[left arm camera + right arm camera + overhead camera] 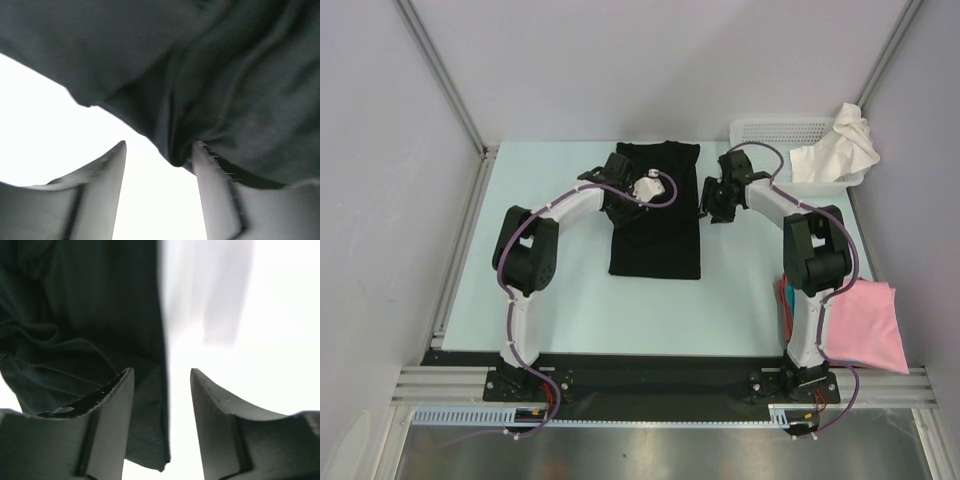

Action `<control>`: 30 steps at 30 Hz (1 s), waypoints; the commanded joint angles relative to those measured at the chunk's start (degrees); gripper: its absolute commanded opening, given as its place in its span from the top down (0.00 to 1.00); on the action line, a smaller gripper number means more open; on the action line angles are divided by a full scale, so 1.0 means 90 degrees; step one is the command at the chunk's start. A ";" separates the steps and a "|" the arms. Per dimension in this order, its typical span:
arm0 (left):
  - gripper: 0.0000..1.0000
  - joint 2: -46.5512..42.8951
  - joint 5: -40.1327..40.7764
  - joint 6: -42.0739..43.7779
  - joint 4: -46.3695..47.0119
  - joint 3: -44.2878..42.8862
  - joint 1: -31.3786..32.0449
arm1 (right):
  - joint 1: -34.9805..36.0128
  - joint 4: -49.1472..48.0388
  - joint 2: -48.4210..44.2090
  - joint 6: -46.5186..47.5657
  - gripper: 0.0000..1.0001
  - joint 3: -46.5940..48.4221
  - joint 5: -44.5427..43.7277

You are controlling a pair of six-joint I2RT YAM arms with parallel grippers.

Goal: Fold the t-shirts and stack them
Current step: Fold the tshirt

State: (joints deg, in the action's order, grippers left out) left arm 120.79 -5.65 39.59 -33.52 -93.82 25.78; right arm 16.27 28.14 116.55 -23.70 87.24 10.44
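Note:
A black t-shirt lies as a long folded strip in the middle of the table. My left gripper hovers over its left side. In the left wrist view the left gripper stands open, and a fold of the black t-shirt hangs just by the right finger. My right gripper is at the shirt's right edge. The right wrist view shows the right gripper open, with the black t-shirt's edge lying between the fingers beside the left one.
A white mesh basket at the back right holds a white t-shirt that spills over its rim. A pink t-shirt lies folded at the front right, next to the right arm's base, with a red one peeking out beside it.

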 commanded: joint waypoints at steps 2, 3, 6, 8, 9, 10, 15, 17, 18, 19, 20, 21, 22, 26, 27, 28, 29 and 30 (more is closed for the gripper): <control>0.34 -0.0384 0.0500 -0.0999 0.0715 -0.0395 -0.0315 | -0.0148 -0.0246 -0.0635 0.0192 0.44 0.0238 -0.0446; 0.33 -0.0404 0.0559 -0.1291 0.0823 -0.0560 -0.0383 | -0.0100 -0.0294 -0.0887 0.0328 0.43 0.0093 -0.0476; 0.33 -0.0404 0.0463 -0.1761 0.0707 -0.0805 -0.0715 | 0.0105 -0.0605 -0.1424 0.0573 0.44 -0.0366 -0.0437; 0.33 -0.0618 0.0093 -0.2094 0.0677 -0.0728 -0.0900 | 0.0359 -0.0812 -0.1592 0.0720 0.45 -0.0884 -0.0204; 0.33 -0.0725 0.0013 -0.2172 0.0687 -0.0515 -0.0921 | 0.0447 -0.0880 -0.1631 0.0710 0.47 -0.0972 -0.0135; 0.33 -0.0929 -0.0045 -0.2134 0.0687 -0.0378 -0.0921 | 0.0573 -0.0948 -0.1651 0.0710 0.49 -0.1079 -0.0047; 0.40 -0.1409 -0.0923 -0.1928 0.0472 0.0355 -0.0697 | 0.0829 -0.1066 -0.1028 0.0622 0.73 -0.0847 0.0421; 0.39 -0.1575 -0.1090 -0.2035 0.0511 0.0648 -0.0687 | 0.0838 -0.1027 -0.0512 0.0573 0.73 -0.0555 0.0704; 0.39 -0.1614 -0.1149 -0.2104 0.0589 0.0736 -0.0687 | 0.0838 -0.1017 -0.0345 0.0564 0.73 -0.0263 0.0706; 0.39 -0.1653 -0.1324 -0.2104 0.0618 0.0872 -0.0687 | 0.0819 -0.1008 -0.0178 0.0554 0.73 -0.0076 0.0706; 0.39 -0.1654 -0.1422 -0.2104 0.0619 0.0903 -0.0667 | 0.0790 -0.0988 0.0162 0.0515 0.74 0.0090 0.0696; 0.39 -0.1576 -0.1500 -0.2104 0.0609 0.0922 -0.0648 | 0.0732 -0.0988 0.0291 0.0437 0.75 0.0420 0.0706; 0.39 -0.1518 -0.1598 -0.2124 0.0599 0.0884 -0.0628 | 0.0692 -0.0998 0.0437 0.0388 0.75 0.0559 0.0715; 0.47 -0.0942 -0.1648 -0.2280 0.0668 0.0484 -0.0560 | 0.0624 -0.1076 0.0877 0.0261 0.78 0.0989 0.0385; 0.53 -0.0612 -0.1561 -0.2319 0.0648 0.0357 -0.0560 | 0.0604 -0.0989 0.1091 0.0212 0.78 0.1058 0.0374; 0.55 -0.0445 -0.1502 -0.2310 0.0609 0.0153 -0.0560 | 0.0527 -0.0940 0.1170 0.0125 0.79 0.1184 0.0383; 0.57 -0.0288 -0.1385 -0.2319 0.0580 0.0074 -0.0569 | 0.0497 -0.0910 0.1219 0.0076 0.79 0.1185 0.0374; 0.58 -0.0006 -0.1336 -0.2300 0.0570 -0.0091 -0.0560 | 0.0477 -0.1036 0.1220 0.0007 0.79 0.1137 0.0354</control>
State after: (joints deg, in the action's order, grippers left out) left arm 115.79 -17.74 20.32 -28.53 -90.89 20.67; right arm 21.32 20.34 126.87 -21.41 95.18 14.81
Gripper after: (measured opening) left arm 0.425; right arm 0.216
